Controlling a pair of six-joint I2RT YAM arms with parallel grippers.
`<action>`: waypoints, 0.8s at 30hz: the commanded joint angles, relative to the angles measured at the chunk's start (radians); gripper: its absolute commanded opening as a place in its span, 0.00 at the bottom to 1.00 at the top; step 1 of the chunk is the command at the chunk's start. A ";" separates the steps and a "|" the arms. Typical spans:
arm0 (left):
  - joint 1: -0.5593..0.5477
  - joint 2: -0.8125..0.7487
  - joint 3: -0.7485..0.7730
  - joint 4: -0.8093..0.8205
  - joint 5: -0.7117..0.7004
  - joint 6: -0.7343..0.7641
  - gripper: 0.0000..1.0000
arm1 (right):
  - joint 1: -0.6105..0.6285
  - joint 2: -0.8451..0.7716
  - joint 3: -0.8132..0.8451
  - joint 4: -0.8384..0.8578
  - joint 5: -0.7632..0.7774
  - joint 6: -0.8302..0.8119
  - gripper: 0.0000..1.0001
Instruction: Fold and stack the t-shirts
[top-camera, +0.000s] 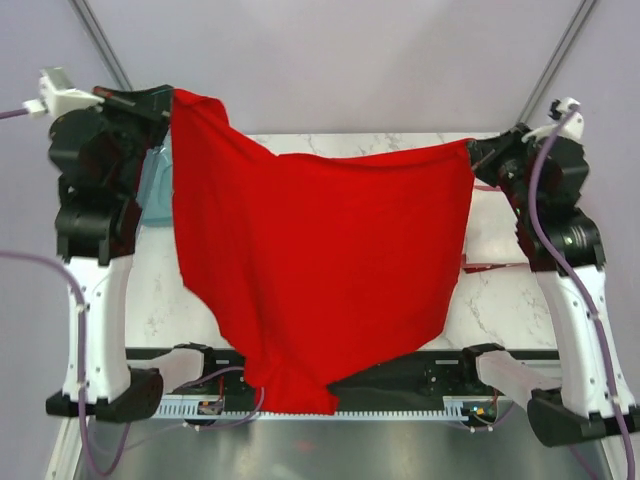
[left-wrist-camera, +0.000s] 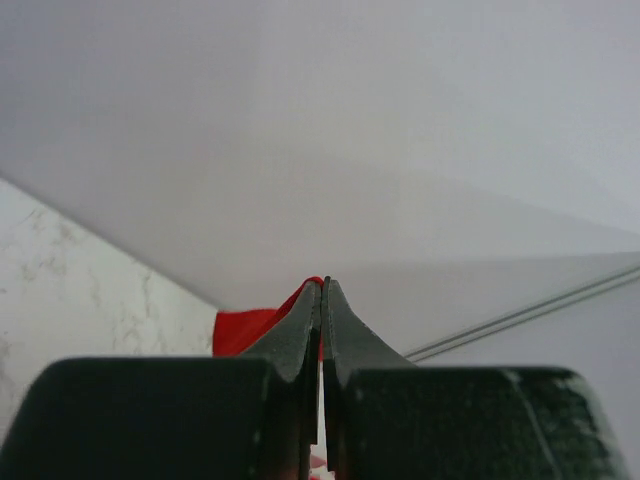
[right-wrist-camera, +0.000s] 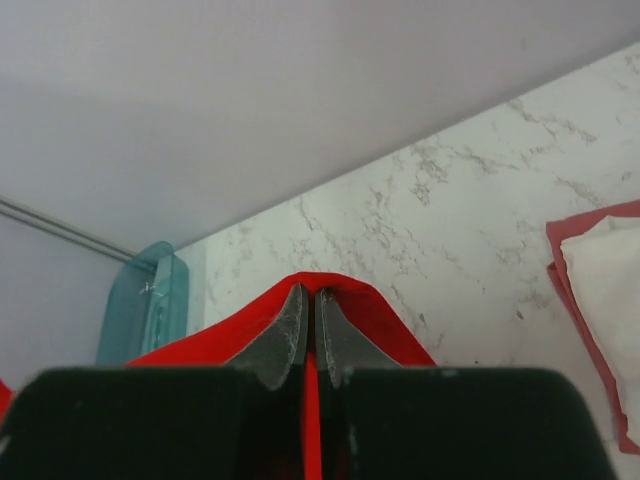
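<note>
A bright red t-shirt (top-camera: 310, 260) hangs spread in the air between my two arms, its lower edge drooping past the table's near edge. My left gripper (top-camera: 172, 100) is shut on the shirt's upper left corner, high above the table. In the left wrist view the closed fingertips of the left gripper (left-wrist-camera: 323, 285) pinch a bit of the red t-shirt (left-wrist-camera: 245, 325). My right gripper (top-camera: 472, 148) is shut on the upper right corner. The right wrist view has the red t-shirt (right-wrist-camera: 380, 310) hanging from the shut fingertips of the right gripper (right-wrist-camera: 311, 293). A white t-shirt (right-wrist-camera: 610, 280) lies on a dull pinkish-red t-shirt (right-wrist-camera: 565, 245) on the table at the right.
A translucent teal tub (top-camera: 155, 190) stands at the table's left, partly hidden behind the left arm and the red cloth; the same teal tub (right-wrist-camera: 145, 300) shows in the right wrist view. The white marble table (top-camera: 160, 290) runs beneath. Grey walls close the back.
</note>
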 joint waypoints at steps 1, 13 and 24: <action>-0.001 0.046 0.059 0.113 0.013 -0.013 0.02 | -0.004 0.083 0.036 0.115 0.019 0.019 0.00; -0.001 -0.122 0.220 0.027 0.106 -0.004 0.02 | -0.004 -0.015 0.234 0.021 -0.071 -0.013 0.00; -0.001 -0.337 0.415 -0.126 0.077 0.004 0.02 | -0.004 -0.213 0.523 -0.199 -0.148 -0.048 0.00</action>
